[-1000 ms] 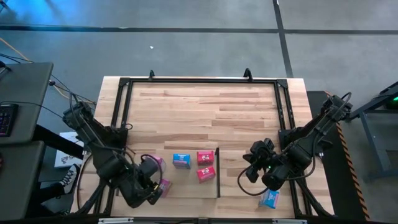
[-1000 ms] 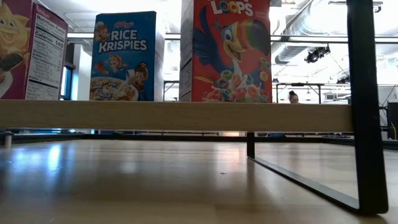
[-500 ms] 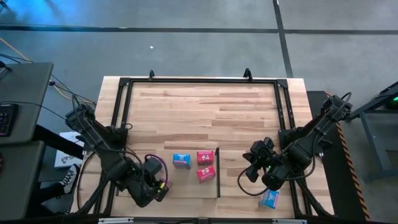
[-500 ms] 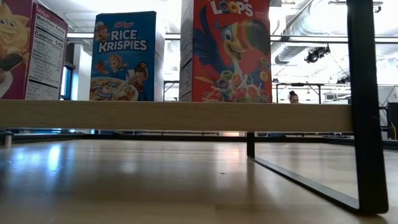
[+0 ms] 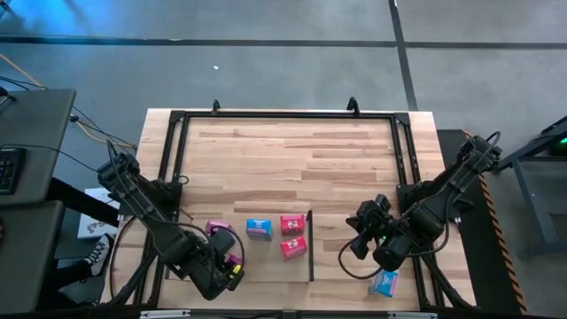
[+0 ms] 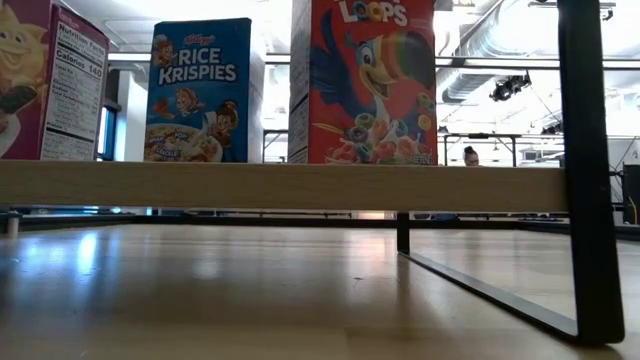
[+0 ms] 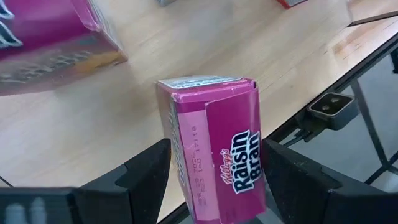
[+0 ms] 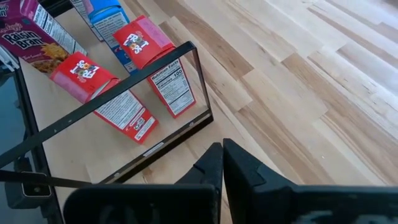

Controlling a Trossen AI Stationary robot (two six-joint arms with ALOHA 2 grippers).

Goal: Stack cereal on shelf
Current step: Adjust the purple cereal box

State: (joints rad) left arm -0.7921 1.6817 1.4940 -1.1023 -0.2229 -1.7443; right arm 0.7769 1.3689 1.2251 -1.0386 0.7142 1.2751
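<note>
The left claw (image 7: 211,180) gripped a pink cereal box (image 7: 211,146) over the shelf's (image 5: 266,266) near edge. It should set the box upright beside the other pink box (image 5: 216,229). The right claw (image 8: 222,163) waited, closed and empty.

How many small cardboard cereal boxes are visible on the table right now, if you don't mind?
6: pink box standing upright, pink box in the left end effector, blue box, two red boxes, light blue box off-shelf. Others may be hidden.
</note>
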